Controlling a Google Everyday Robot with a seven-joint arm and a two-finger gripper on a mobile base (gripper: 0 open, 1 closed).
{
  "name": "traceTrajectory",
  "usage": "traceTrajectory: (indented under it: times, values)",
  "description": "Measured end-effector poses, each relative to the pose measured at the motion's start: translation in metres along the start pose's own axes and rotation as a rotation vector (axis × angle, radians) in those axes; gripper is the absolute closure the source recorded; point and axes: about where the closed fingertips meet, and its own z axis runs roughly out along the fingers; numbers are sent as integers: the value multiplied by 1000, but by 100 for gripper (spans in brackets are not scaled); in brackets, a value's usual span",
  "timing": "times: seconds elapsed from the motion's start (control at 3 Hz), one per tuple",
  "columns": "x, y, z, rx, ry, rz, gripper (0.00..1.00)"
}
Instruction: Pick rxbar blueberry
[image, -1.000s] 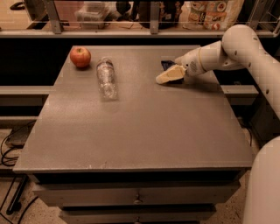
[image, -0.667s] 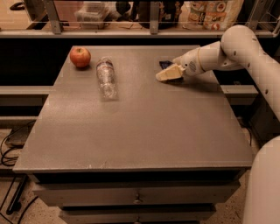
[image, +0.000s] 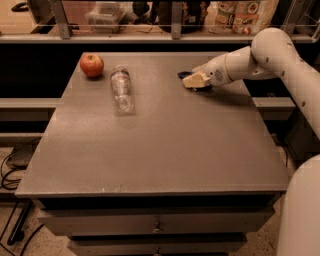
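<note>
1. Logged a clear plastic bottle (image: 122, 89) lying on its side on the grey counter (image: 165, 150), in the far half, long axis running away from the camera. Used as the reference for every entry below.
2. Logged the rxbar blueberry (image: 184, 75) flat on the counter, well to the right of the bottle in the camera view and level with the bottle's far end. Showed only as a dark sliver, mostly covered by the gripper.
3. Logged the gripper (image: 196, 80), cream-coloured, right of the bottle at the same depth as the rxbar blueberry, low over it and overlapping it in the view. Could not tell touching from just above. The gripper stood shut; could not tell whether it had hold of anything.
4. Logged a white arm (image: 240, 62) reaching in from the right of the bottle, over the counter's far right corner, ending at the gripper.
5. Logged a red apple (image: 92, 65) upright on the counter, left of the bottle and slightly beyond it, near but apart.
6. Logged a ledge (image: 170, 36) beyond the bottle, behind the counter, carrying bags and containers too dim to name.
7. Logged a drawer (image: 158, 229) under the counter, on the camera side of the bottle.
8. Logged cables (image: 10, 170) on the floor, left of and below the bottle.
</note>
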Motion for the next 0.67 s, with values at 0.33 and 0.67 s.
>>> traceTrajectory:
  times: [0.33, 0.67]
  values:
    - [0, 0, 0, 0, 0, 0, 100]
    - [-32, 9, -25, -17, -7, -88, 100]
